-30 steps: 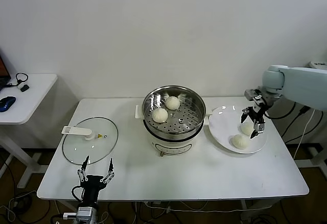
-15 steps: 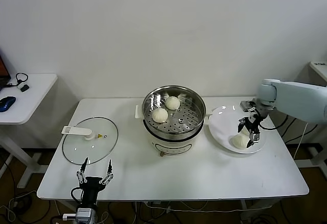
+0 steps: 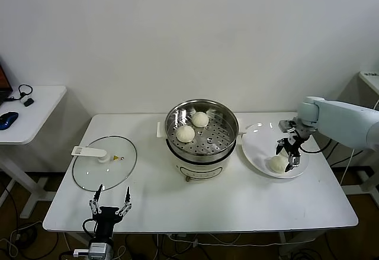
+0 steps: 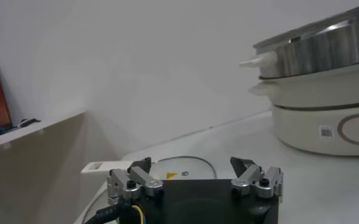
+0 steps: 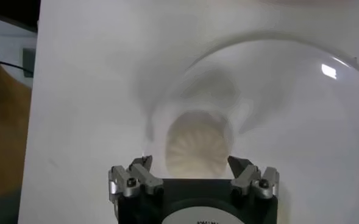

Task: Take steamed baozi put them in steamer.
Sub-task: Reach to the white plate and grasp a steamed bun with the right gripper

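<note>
One baozi [image 5: 197, 146] sits between the right hand's [image 3: 285, 157] spread fingers; closing off-centre could squash or roll it across the plate [image 3: 254, 147].

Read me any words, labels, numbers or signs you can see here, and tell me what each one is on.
No text can be read.
Small yellow warning triangle on the round glass lid: symbol too small to read.
White code sticker on the white cooker base under the round stainless-steel steamer: blurred.
Printed letters on the right gripper housing: cut off and blurred.
</note>
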`<state>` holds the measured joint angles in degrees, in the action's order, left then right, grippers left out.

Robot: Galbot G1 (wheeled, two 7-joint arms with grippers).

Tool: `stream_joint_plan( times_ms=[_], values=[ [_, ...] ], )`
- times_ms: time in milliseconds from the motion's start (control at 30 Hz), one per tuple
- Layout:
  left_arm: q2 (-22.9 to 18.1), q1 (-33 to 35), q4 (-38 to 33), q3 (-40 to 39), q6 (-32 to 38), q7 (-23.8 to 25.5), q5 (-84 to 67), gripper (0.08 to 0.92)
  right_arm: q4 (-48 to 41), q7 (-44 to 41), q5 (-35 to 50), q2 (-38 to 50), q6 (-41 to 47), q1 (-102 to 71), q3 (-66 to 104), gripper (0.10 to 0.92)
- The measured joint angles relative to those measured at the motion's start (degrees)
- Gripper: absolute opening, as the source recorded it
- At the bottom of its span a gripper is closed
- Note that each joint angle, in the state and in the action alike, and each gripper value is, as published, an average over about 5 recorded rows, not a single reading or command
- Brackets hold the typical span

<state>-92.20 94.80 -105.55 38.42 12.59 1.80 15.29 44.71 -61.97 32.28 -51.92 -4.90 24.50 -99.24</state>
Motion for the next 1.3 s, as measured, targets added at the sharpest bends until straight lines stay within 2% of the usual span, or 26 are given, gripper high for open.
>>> stream_joint_plan(
  times_ms=[633, 900, 1300],
  values=[
    [0.0, -0.37, 0.45, 0.47, 0.17, -0.02, -0.14, 0.823, -3.7, -0.46, -0.87, -1.78, 0.03, -3.1, 2.97, 0.822],
    [0.0, -0.63, 0.58, 0.53, 0.08, 0.01, -0.2, 0.823, -3.82, -1.38, -1.13, -2.01, 0.01, -3.14, 2.9, 0.768],
    [0.0, -0.78, 0.88, 0.63, 0.14, 0.02, -0.26, 0.823, -4.11, -1.68, -1.35, -2.21, 0.01, -3.56, 3.0, 0.749]
  ],
)
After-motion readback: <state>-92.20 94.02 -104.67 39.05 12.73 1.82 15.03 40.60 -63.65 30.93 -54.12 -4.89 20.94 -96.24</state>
